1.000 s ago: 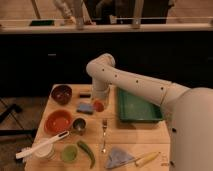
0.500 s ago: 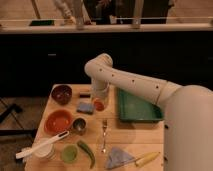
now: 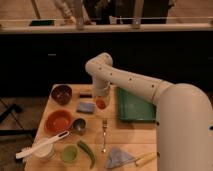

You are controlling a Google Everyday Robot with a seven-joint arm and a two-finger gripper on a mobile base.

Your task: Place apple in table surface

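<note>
Gripper [image 3: 100, 101] closed around the apple [image 3: 101, 104] well above the table [image 3: 131, 136], blue cloth [image 3: 85, 107] beside it, green tray [image 3: 134, 107] opposite

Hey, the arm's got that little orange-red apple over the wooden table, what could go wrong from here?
The gripper, shut on the small round orange-red apple, hangs close beside the folded blue cloth. Set down there, the apple might land on the cloth's edge and roll. Released on the light wooden plank table surface, it could roll toward the metal fork or bump the green rectangular tray.
</note>
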